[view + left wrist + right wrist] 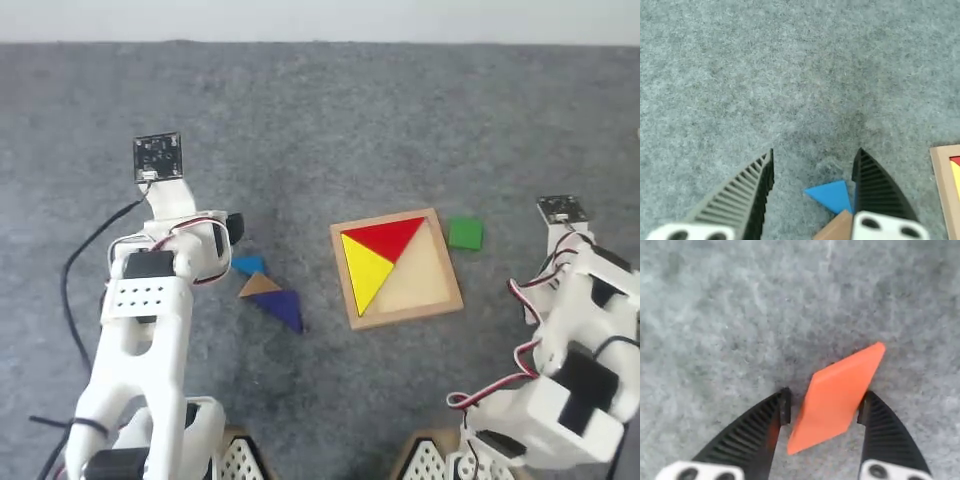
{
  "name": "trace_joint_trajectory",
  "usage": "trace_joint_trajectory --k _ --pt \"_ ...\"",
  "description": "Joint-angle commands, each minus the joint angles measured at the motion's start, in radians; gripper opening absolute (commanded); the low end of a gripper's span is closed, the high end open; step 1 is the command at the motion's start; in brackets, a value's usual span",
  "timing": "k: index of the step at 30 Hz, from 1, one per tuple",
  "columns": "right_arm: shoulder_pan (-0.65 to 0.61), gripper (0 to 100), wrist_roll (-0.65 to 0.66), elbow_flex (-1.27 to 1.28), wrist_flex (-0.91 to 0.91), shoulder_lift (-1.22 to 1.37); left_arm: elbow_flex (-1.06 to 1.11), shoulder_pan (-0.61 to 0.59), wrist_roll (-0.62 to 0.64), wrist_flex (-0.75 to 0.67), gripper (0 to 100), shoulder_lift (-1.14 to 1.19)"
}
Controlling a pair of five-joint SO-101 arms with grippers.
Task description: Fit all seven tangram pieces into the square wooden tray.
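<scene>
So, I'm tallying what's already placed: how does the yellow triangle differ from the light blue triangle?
The yellow triangle lies inside the wooden tray, edge to edge with the red triangle. The light blue triangle lies outside the tray on the grey carpet, near the left tool. The yellow triangle looks clearly larger than the light blue triangle. Both are flat triangular pieces.

Fuzzy, matt grey cloth [320, 120] covers the table. The tray [425, 275] is pale, smooth wood. The orange piece [837, 400] looks matt-painted. The left gripper [815, 160] has ribbed black plastic fingers [747, 195].
</scene>
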Motion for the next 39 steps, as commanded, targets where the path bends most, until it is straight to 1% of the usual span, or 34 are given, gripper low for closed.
trace_joint_trajectory --k 1,3,6,7,9,10,13,15,18,20,23,27,29,32,39 --pt "-0.008 21.7 0.012 -0.015 -0.025 0.03 -0.007 -0.005 -0.003 -0.015 25 -0.003" --pt "-0.008 16.1 0.011 -0.015 -0.025 0.031 -0.007 -0.005 -0.003 -0.015 25 -0.003" --pt "-0.008 1.5 0.006 -0.02 -0.021 0.013 -0.007 -0.003 -0.003 -0.015 25 -0.003" --pt "-0.008 0.2 0.006 -0.02 -0.021 -0.001 -0.007 -0.003 -0.003 -0.017 25 -0.003" --pt "-0.01 2.2 -0.008 -0.021 -0.004 -0.042 -0.007 -0.002 -0.003 -0.017 25 -0.003" --pt "-0.013 1.3 -0.026 -0.026 0.012 -0.07 -0.007 -0.002 -0.003 -0.018 25 -0.003" --pt "-0.067 0.8 -0.068 -0.069 0.108 -0.165 -0.007 -0.002 -0.003 -0.018 25 -0.003" --pt "-0.136 0.8 -0.112 -0.126 0.194 -0.217 -0.007 -0.002 -0.003 -0.018 25 -0.003" --pt "-0.274 0.9 -0.224 -0.233 0.282 -0.254 -0.007 -0.002 -0.003 -0.018 25 -0.003" --pt "-0.384 0.9 -0.298 -0.31 0.311 -0.232 -0.007 -0.002 -0.003 -0.017 25 -0.003" --pt "-0.538 0.9 -0.414 -0.405 0.323 -0.131 -0.007 -0.005 -0.003 -0.017 25 -0.003" --pt "-0.673 0.8 -0.617 -0.522 0.305 0.088 -0.007 -0.005 -0.003 -0.017 25 -0.003" --pt "-0.708 0.8 -0.717 -0.582 0.306 0.186 -0.007 -0.003 -0.003 -0.017 25 -0.003" --pt "-0.719 0.8 -0.807 -0.657 0.332 0.282 -0.007 -0.003 -0.003 -0.015 25 -0.003" --pt "-0.717 0.9 -0.825 -0.681 0.332 0.34 -0.007 -0.002 -0.003 -0.015 25 -0.005"
